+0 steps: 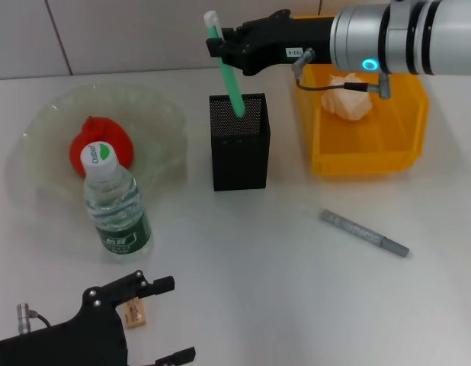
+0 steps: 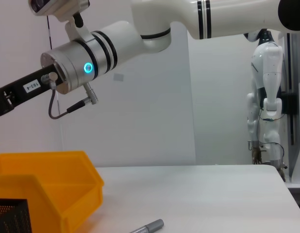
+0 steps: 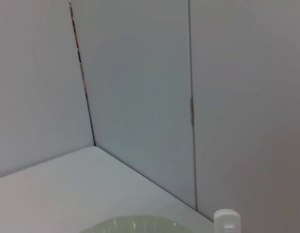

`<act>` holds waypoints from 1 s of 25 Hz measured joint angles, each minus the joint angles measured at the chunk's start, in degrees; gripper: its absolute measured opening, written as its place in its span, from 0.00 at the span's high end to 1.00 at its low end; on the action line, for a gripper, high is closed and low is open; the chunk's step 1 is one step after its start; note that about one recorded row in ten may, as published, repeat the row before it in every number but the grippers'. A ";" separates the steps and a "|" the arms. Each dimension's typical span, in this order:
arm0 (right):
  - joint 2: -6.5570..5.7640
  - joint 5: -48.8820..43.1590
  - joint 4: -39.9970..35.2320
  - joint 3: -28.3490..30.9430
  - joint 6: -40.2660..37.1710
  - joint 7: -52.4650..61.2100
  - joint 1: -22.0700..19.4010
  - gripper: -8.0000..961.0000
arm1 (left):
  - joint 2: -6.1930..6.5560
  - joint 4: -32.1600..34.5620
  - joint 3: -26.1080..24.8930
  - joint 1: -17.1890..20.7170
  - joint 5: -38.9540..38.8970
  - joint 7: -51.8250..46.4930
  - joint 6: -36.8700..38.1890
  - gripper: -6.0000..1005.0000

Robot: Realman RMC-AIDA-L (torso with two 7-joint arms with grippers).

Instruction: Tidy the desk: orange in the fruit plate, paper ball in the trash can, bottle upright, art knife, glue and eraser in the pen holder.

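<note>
Over the black mesh pen holder (image 1: 240,152), my right gripper (image 1: 219,46) is shut on the glue (image 1: 228,72), a green stick with a white cap; its lower end dips into the holder's mouth. The cap (image 3: 226,221) also shows in the right wrist view. The orange (image 1: 94,145) lies in the pale-green fruit plate (image 1: 155,107). In front of the plate the bottle (image 1: 117,202) stands upright. The paper ball (image 1: 348,103) rests inside the yellow trash can (image 1: 365,156). A grey art knife (image 1: 365,232) lies on the desk. My left gripper (image 1: 171,320) is open beside the tan eraser (image 1: 135,314).
The left wrist view shows the trash can (image 2: 48,187), a corner of the pen holder (image 2: 11,216) and the tip of the art knife (image 2: 150,226), with my right arm above them. The right wrist view catches the fruit plate's rim (image 3: 135,224) below the wall.
</note>
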 joint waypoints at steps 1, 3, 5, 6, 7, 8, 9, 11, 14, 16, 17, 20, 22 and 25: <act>0.00 0.34 0.41 -0.03 0.14 -0.33 0.13 0.69 | 0.00 -0.03 0.01 -0.01 0.00 0.00 0.00 0.19; 0.01 0.46 1.03 -0.31 0.39 -0.50 0.15 0.69 | 0.00 -0.07 0.01 0.01 0.00 0.00 -0.01 0.19; 0.07 0.54 1.73 -0.40 0.46 -0.83 0.13 0.68 | 0.00 -0.12 0.01 0.08 0.00 0.00 -0.01 0.19; 0.09 0.59 2.08 -0.42 0.46 -1.01 0.06 0.68 | 0.00 -0.13 0.01 0.14 0.00 0.04 -0.02 0.19; 0.14 0.66 2.71 -0.43 0.42 -1.17 -0.10 0.68 | 0.00 -0.15 0.01 0.26 0.00 0.10 -0.02 0.19; 0.14 0.66 2.71 -0.43 0.42 -1.17 -0.10 0.67 | 0.00 -0.15 0.01 0.26 0.00 0.10 -0.02 0.19; 0.14 0.66 2.99 -0.46 0.24 -1.23 -0.17 0.67 | 0.00 -0.19 0.01 0.29 0.00 0.12 -0.02 0.19; 0.16 0.66 3.30 -0.83 -0.24 -1.77 -0.45 0.67 | 0.01 -0.41 0.01 0.28 0.00 0.18 -0.02 0.19; 0.27 0.77 1.33 -2.81 -0.79 -2.60 -2.40 0.66 | 0.05 -0.66 0.01 0.19 0.00 0.24 -0.01 0.19; 0.27 0.80 0.18 -3.58 -0.87 -2.59 -3.25 0.65 | 0.08 -0.74 -0.20 0.32 0.00 0.44 0.09 0.19; 0.23 0.88 -1.99 -4.43 -0.97 -2.31 -4.57 0.65 | 0.08 -0.75 -0.42 0.45 0.00 0.53 0.26 0.19; 0.26 1.03 -6.69 -4.94 -1.77 -1.47 -7.48 0.64 | 0.09 -0.75 -0.66 0.57 0.00 0.57 0.93 0.19; 0.18 1.78 -10.05 -4.91 -3.05 -0.82 -9.40 0.64 | 0.09 -0.75 -0.69 0.57 -0.01 0.57 1.21 0.19; 0.02 3.97 -13.06 -4.45 -5.07 -0.72 -11.42 0.51 | 0.09 -0.46 -0.70 0.59 -0.05 0.64 1.66 0.19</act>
